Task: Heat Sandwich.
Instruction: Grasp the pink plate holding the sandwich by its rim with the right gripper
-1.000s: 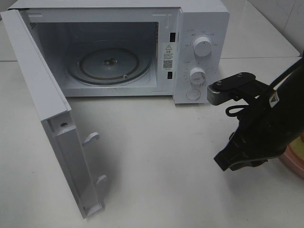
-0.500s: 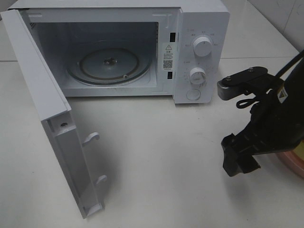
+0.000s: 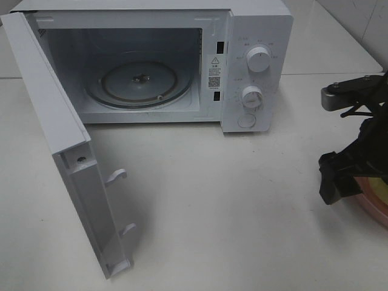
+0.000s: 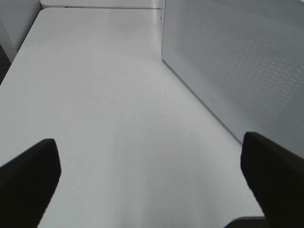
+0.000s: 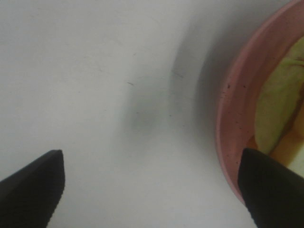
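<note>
Pink plate [image 5: 227, 118] holding the sandwich [image 5: 278, 104] sits around 4 o'clock from the open microwave [image 3: 257, 36]. Right end effector [image 5: 149, 183] hovers spread wide, empty, over the rim; left end effector [image 4: 147, 175] wide too. Dropping here, a finger could clip the rim and shove the plate.

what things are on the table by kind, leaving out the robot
microwave, white, door open: 1
plate, pink: 1
sandwich, on the plate: 1
total: 3
</note>
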{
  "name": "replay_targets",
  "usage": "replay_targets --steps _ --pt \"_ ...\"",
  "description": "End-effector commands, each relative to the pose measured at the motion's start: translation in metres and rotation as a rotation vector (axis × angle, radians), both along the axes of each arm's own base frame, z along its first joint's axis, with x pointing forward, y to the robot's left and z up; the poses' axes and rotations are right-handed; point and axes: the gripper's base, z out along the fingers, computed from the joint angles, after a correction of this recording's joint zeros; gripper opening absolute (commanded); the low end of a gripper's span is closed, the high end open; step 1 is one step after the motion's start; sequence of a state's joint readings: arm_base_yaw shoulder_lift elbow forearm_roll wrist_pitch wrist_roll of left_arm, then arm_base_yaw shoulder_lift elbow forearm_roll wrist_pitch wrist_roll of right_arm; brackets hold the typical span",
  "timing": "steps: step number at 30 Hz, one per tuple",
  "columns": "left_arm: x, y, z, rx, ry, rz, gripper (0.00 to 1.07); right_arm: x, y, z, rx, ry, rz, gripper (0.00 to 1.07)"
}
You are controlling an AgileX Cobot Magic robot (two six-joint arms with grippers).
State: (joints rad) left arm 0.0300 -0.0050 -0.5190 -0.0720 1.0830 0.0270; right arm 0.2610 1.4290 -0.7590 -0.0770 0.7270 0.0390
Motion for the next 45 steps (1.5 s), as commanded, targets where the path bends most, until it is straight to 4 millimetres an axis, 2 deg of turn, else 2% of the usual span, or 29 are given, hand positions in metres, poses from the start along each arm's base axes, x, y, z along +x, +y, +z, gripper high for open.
replay_targets --steps 1,6,16,36,45 --pt "0.0 0.0 0.001 -0.001 -0.016 0.006 0.98 0.004 -0.011 0.002 -0.032 -0.028 -0.063 0.93" --pt "0.0 0.0 0.001 -0.001 -0.016 0.006 0.98 0.008 -0.017 -0.001 -0.032 -0.032 -0.093 0.92" --pt "0.0 0.0 0.001 -0.001 -0.016 0.006 0.98 0.022 -0.031 -0.028 -0.036 0.016 -0.163 0.89" --pt "0.0 0.0 0.001 -0.001 -0.016 0.006 0.98 0.038 -0.031 -0.074 -0.065 0.069 -0.142 0.85" --pt "0.0 0.0 0.001 -0.001 -0.016 0.006 0.98 0.04 -0.031 -0.083 -0.07 0.085 -0.134 0.83"
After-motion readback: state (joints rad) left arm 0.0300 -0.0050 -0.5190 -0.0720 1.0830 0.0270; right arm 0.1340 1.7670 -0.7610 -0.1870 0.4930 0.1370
